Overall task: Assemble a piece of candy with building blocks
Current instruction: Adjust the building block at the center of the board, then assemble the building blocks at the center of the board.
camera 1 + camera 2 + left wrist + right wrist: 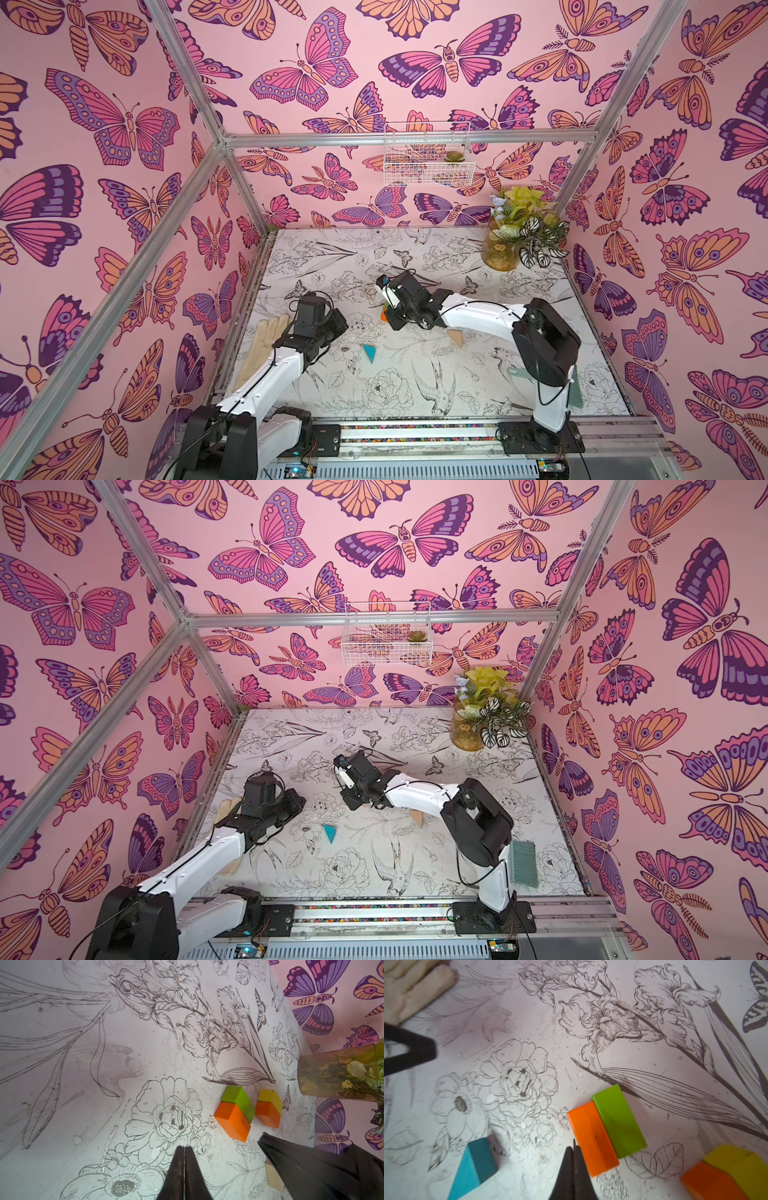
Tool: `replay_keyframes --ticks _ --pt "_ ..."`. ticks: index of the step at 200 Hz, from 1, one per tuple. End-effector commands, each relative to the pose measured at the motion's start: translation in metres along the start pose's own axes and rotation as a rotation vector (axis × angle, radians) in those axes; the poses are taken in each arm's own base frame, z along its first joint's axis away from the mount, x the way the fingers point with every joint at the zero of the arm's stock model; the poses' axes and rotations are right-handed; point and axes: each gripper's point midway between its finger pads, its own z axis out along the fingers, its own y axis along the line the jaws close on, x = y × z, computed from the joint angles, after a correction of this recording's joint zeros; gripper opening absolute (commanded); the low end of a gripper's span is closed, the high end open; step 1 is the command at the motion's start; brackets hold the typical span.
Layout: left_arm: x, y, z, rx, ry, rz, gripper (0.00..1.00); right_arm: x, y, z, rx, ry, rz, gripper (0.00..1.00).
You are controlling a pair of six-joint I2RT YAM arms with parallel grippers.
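Smooth painted green block (618, 1122), matt printed table (62, 1088), translucent glossy vase (332, 1078)

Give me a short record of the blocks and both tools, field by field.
Pair one: green brick and orange brick, long sides touching
Pair two: yellow brick and second orange brick, touching, apart from pair one
Teal triangle: loose, alone
Tan triangle: loose, away from the bricks
Left tool: shut, empty
Right tool: shut, empty, next to orange brick

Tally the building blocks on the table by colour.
orange bricks: 2
green brick: 1
yellow brick: 1
teal triangle: 1
tan triangle: 1
Total: 6
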Motion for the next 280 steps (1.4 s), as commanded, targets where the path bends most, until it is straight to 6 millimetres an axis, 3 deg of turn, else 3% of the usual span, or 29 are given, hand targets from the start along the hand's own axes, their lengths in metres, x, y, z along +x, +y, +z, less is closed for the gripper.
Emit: replay_keyframes --ticks 1,14,28,58,78,115,154,219,280 --pt "-0.011 -0.016 0.002 0.041 0.003 0.075 0.23 0.002 0.009 -0.024 -0.056 0.001 0.036 0.0" --pt "-0.017 -0.028 0.006 0.069 0.017 0.113 0.32 0.009 0.007 -0.025 -0.046 -0.003 0.059 0.0" --pt "-0.022 -0.04 0.013 0.101 0.033 0.147 0.33 0.017 0.005 -0.024 -0.039 0.001 0.077 0.0" --pt "-0.023 -0.052 0.046 0.172 0.125 0.153 0.19 0.034 0.007 -0.014 -0.065 0.046 0.098 0.0" --pt "-0.024 -0.065 0.066 0.236 0.183 0.136 0.0 0.045 -0.001 -0.005 -0.027 0.072 0.112 0.0" --pt "-0.026 -0.085 0.096 0.322 0.254 0.11 0.0 0.053 -0.032 -0.002 0.077 0.081 0.171 0.0" --pt "-0.014 -0.093 0.117 0.352 0.327 0.108 0.0 0.064 -0.033 0.013 0.062 0.123 0.193 0.0" --pt "0.018 -0.089 0.129 0.326 0.396 0.119 0.0 0.062 -0.039 0.026 0.083 0.12 0.188 0.0" --pt "0.025 -0.08 0.126 0.305 0.401 0.111 0.0 0.05 -0.038 0.029 0.075 0.094 0.179 0.0"
